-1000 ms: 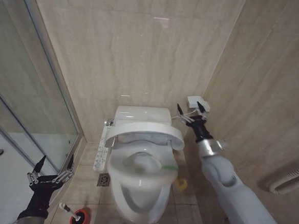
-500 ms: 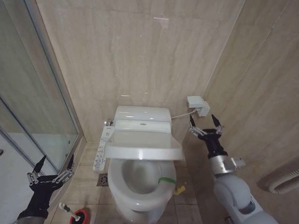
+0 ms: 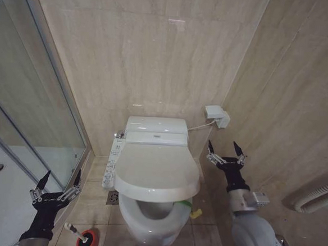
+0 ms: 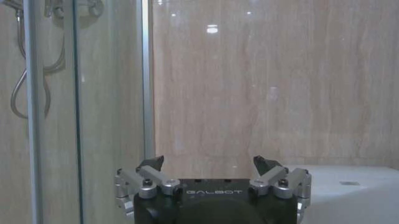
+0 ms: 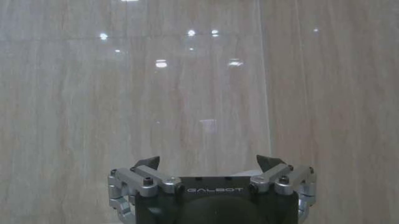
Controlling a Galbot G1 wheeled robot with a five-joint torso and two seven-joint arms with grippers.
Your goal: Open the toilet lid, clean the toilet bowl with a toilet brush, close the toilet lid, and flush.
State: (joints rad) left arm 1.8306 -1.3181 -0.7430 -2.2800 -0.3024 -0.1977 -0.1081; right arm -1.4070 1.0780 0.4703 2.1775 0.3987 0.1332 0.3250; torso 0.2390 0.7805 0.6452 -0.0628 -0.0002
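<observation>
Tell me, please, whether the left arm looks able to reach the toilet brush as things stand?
Probably yes: the left end effector is open and level, well above and to the left of the toilet brush in its red holder, with nothing between them.

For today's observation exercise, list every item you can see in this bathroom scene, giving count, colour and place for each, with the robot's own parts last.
toilet lid: one, glossy white, tilted partway down over the bowl, not fully shut.
toilet bowl: one, white, on the floor against the back wall.
button panel: one, white, along the bowl's left side.
toilet brush: one, white handle, standing in its holder on the floor left of the bowl.
brush holder: one, red, on the floor.
wall socket: one, white, on the wall right of the tank.
glass shower door: one, clear, at the left.
floor drain: one, metal, beside the pedestal.
left end effector: one, black and silver, open, well above and left of the brush.
right end effector: one, black and silver, open, right of the lid.
</observation>
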